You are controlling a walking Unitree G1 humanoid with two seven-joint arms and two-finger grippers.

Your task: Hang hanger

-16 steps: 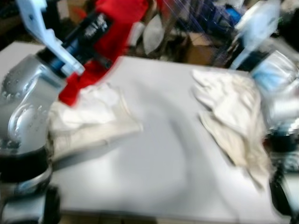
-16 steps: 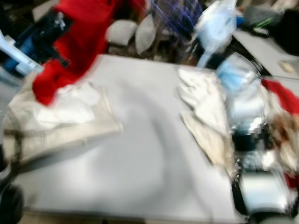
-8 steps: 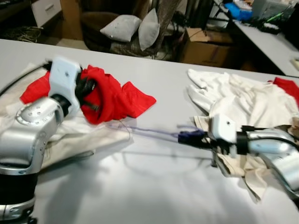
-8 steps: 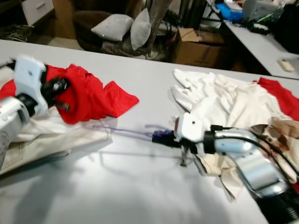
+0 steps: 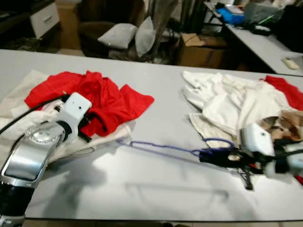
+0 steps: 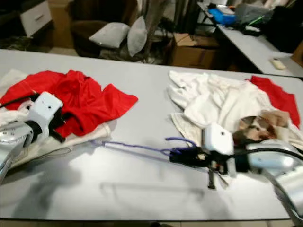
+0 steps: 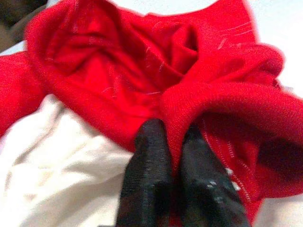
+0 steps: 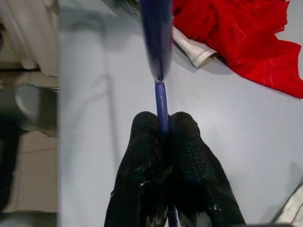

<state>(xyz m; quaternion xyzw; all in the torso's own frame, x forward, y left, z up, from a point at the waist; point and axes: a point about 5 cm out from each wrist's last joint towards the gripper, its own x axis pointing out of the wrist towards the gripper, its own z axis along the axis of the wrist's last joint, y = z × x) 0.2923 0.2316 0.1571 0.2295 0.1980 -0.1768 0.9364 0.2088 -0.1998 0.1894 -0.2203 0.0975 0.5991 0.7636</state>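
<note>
Right gripper fingers clamped on purple hanger; left gripper pinching red garment on table. Judged step: dressing hanger; next, feed hanger end into garment neck.

No readable text, label, brand or number appears anywhere on the grey bench or the clothes lying on it. The cardboard box on the floor behind may carry markings, but at this sharpness none can be made out.
</note>
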